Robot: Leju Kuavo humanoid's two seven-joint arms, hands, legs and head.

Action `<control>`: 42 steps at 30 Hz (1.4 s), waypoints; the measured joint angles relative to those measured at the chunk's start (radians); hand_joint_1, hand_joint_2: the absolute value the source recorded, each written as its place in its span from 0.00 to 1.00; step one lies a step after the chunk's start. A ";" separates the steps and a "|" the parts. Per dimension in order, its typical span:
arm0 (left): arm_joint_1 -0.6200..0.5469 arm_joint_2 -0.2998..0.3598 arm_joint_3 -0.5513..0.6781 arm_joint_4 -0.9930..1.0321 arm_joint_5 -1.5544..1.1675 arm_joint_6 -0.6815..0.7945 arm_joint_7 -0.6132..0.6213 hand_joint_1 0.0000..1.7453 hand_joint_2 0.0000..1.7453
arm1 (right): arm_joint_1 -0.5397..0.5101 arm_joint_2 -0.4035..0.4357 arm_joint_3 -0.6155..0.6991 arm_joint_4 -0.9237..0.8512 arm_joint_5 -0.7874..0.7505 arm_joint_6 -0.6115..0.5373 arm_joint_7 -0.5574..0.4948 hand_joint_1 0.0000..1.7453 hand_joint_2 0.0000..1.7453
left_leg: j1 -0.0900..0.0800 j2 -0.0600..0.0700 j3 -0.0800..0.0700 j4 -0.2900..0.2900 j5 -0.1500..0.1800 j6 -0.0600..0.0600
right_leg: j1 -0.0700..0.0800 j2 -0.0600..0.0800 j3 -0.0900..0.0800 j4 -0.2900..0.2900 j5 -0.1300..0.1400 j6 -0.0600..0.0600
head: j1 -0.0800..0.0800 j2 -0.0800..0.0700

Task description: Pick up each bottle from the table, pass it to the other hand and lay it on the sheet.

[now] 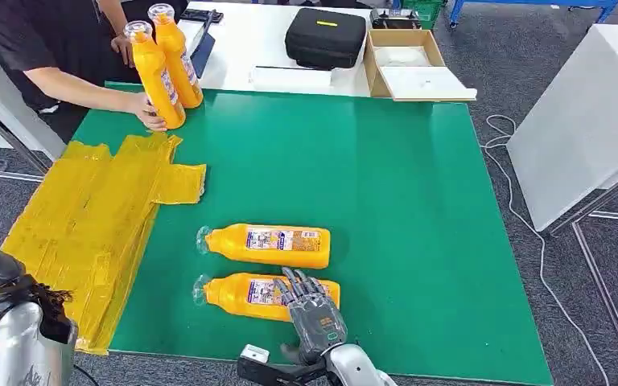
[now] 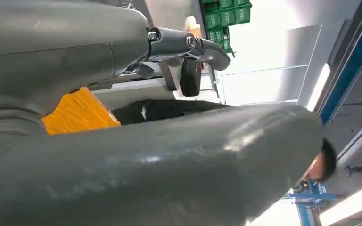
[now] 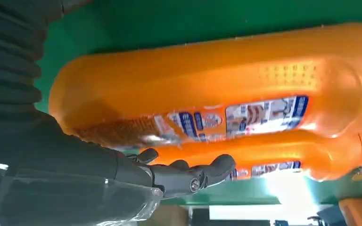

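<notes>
Black case beside open cardboard box on white table; green crates stacked.

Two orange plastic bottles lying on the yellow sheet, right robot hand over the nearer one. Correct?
Not quite. The head view shows the two orange plastic bottles lying on the green table mat, not on the yellow sheet. The right robot hand is over the nearer one.

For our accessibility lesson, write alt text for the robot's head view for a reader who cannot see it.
The robot's right hand reaches over the nearer of two orange bottles lying side by side on a green table. A crumpled yellow sheet lies on the left, and at the far edge a person's hand steadies two upright bottles.
</notes>
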 measured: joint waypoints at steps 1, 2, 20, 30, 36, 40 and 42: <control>0.000 -0.002 0.000 0.000 0.000 0.000 0.000 0.00 0.00 | 0.001 0.002 0.000 0.003 0.000 0.000 0.001 0.00 1.00 | 0.000 0.000 0.000 0.000 0.000 0.000 | 0.000 0.000 0.000 0.000 0.000 0.000 | 0.000 0.000; 0.000 -0.003 0.000 0.000 0.000 0.000 0.000 0.00 0.00 | 0.000 0.003 0.000 0.006 0.000 0.000 0.001 0.00 1.00 | 0.000 0.000 0.000 0.000 0.000 0.000 | 0.000 0.000 0.000 0.000 0.000 0.000 | 0.000 0.000; 0.004 -0.042 0.017 -0.040 -0.029 -0.019 0.030 0.00 0.00 | 0.043 0.063 -0.110 -0.034 0.186 0.127 0.088 0.00 1.00 | 0.000 0.000 0.000 0.000 0.000 0.000 | 0.000 0.000 0.000 0.000 0.000 0.000 | 0.000 0.000; 0.040 -0.056 0.040 -0.086 -0.025 -0.019 0.033 0.00 0.00 | 0.046 0.084 -0.166 -0.037 0.201 0.150 0.076 0.00 1.00 | 0.000 0.000 0.000 0.000 0.000 0.000 | 0.000 0.000 0.000 0.000 0.000 0.000 | 0.000 0.000; 0.053 -0.060 0.048 -0.100 -0.024 -0.019 0.033 0.00 0.00 | 0.046 0.089 -0.179 -0.037 0.201 0.151 0.074 0.17 1.00 | 0.000 0.000 0.000 0.000 0.000 0.000 | 0.000 0.000 0.000 0.000 0.000 0.000 | 0.000 0.000; 0.059 -0.063 0.056 -0.108 -0.015 -0.019 0.033 0.00 0.00 | 0.044 0.097 -0.185 -0.034 0.201 0.171 0.056 0.94 1.00 | 0.000 0.000 0.000 0.000 0.000 0.000 | 0.000 0.000 0.000 0.000 0.000 0.000 | 0.000 0.000; 0.063 -0.065 0.061 -0.114 -0.010 -0.019 0.033 0.00 0.00 | 0.041 0.102 -0.189 -0.030 0.200 0.188 0.045 0.97 1.00 | 0.000 0.000 0.000 0.000 0.000 0.000 | 0.000 0.000 0.000 0.000 0.000 0.000 | 0.000 0.000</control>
